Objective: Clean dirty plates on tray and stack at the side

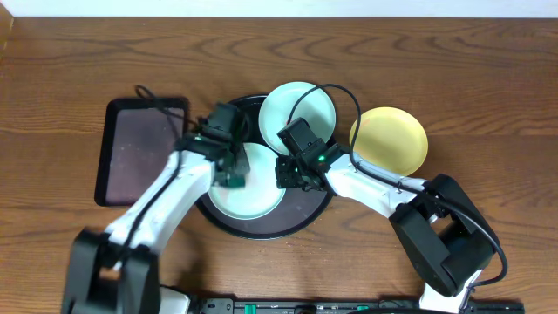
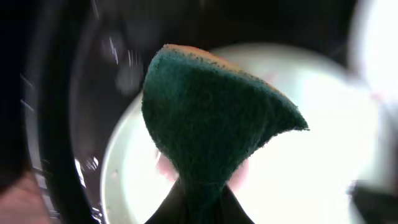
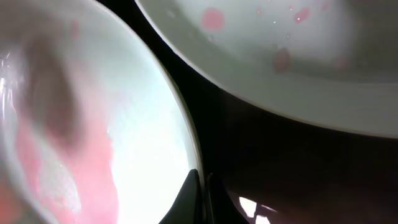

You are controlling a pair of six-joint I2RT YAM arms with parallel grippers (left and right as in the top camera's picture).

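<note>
Left jaws clamp a sponge (image 2: 211,118) over a mint plate (image 1: 257,199) on the tray (image 1: 305,216). Right jaws sit together at the plate's rim.

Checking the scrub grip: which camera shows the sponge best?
Left wrist: the sponge fills the frame, pinched in the left gripper over a pale plate. Overhead shows only a small green bit under that gripper. The right wrist view doesn't show it.
</note>
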